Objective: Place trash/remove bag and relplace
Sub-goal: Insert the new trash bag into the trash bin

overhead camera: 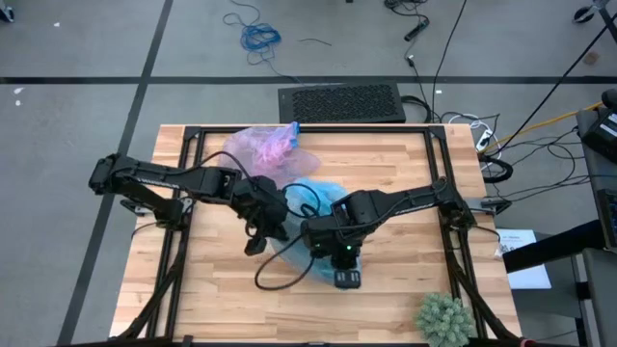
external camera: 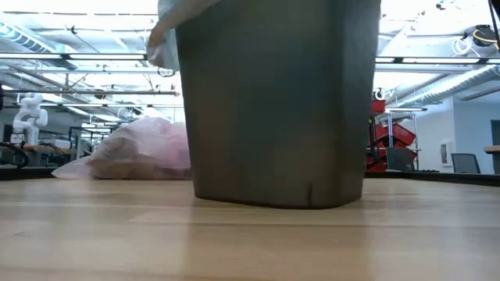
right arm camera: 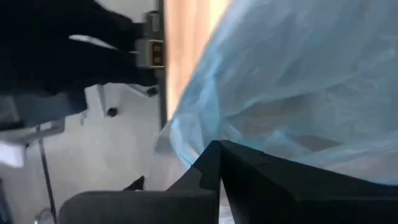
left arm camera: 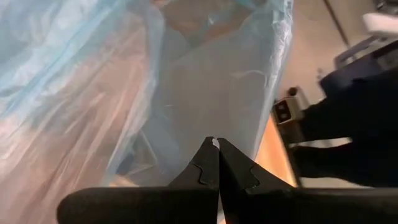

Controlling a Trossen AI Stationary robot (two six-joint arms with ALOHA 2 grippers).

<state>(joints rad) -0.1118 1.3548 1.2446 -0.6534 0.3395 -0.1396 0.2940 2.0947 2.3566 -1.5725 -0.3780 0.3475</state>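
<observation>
Over the middle of the wooden counter (overhead camera: 386, 173), both dark arms are brought together above a light blue plastic bag (overhead camera: 318, 198). The left gripper (overhead camera: 262, 231) is seen from above at the near left edge of that blue film, and in its own wrist view the fingers are pressed fully together, with a small pale scrap of film at their tips; whether the blue bag (left arm camera: 186, 81) is truly pinched there cannot be told. The right gripper (overhead camera: 337, 253) is placed just beside it, to the right, and its fingers are likewise clenched tight against each other in the right wrist view, with the blue bag (right arm camera: 298, 81) spread just beyond them.

At the far side of the counter, well apart from both grippers, the lavender-pink bag (overhead camera: 262, 149) is laid in a crumpled heap; in the low view brownish contents are dimly visible through its film (external camera: 144, 152). A dark grey bin (external camera: 277, 101) is shown upright on the counter in the low view, filling most of it. A green spiky plant (overhead camera: 443, 316) is set at the near right corner.
</observation>
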